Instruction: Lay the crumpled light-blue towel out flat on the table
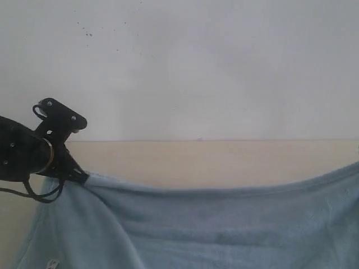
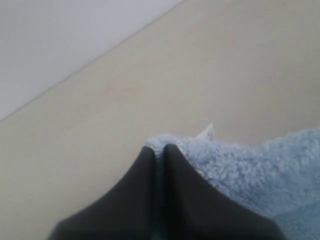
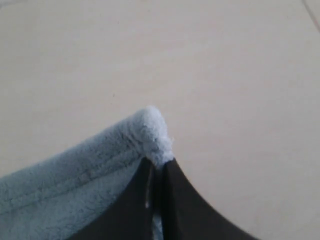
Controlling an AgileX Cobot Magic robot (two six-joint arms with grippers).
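Each end effector [image 2: 160,150] [image 3: 158,162] pinches a towel [image 1: 224,230] corner.

A plain, matte white wall [image 1: 213,67] fills the upper half of the exterior view. It looks slightly greyish and carries a scatter of small dark specks [image 1: 88,31] near its upper left. Below it runs a wide, smooth, matte beige tabletop [image 1: 224,159], and the two meet in a thin, straight horizontal line. In the left wrist view the wall [image 2: 60,40] and tabletop [image 2: 225,75] meet along a slanting line. The right wrist view is backed almost wholly by the tabletop [image 3: 150,50]. The light is soft and even, and the pictures are a little hazy.
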